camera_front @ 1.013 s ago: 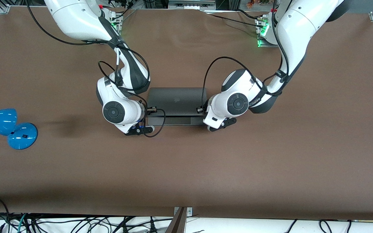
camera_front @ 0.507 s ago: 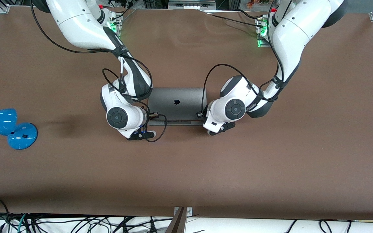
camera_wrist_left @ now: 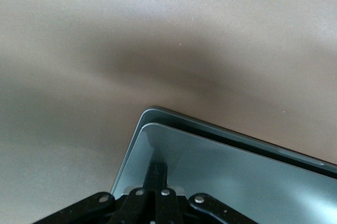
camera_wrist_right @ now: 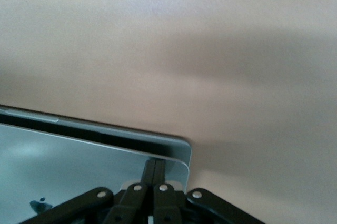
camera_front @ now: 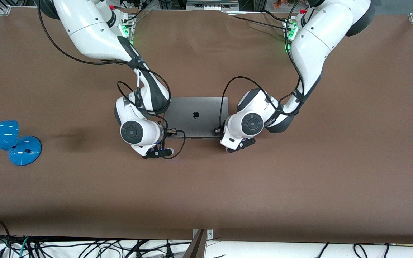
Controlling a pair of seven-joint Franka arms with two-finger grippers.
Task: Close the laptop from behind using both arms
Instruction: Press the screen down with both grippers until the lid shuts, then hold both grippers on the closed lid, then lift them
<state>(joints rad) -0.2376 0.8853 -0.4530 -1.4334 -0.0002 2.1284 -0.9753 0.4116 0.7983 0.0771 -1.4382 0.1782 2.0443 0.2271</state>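
Brown table (camera_front: 299, 172), blue lamp (camera_front: 9, 141) sitting well off toward the right arm's end. Laptop (camera_front: 196, 116) lying mid-table, lid almost down, thin gap showing. Left gripper (camera_wrist_left: 156, 179) pressing on one lid corner, fingers together. Right gripper (camera_wrist_right: 154, 174) pressing the other corner, fingers likewise together

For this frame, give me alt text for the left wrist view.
The left gripper presses shut fingers on the corner of the grey laptop lid, nearly closed with a thin dark gap above the base. The brown table fills the rest.
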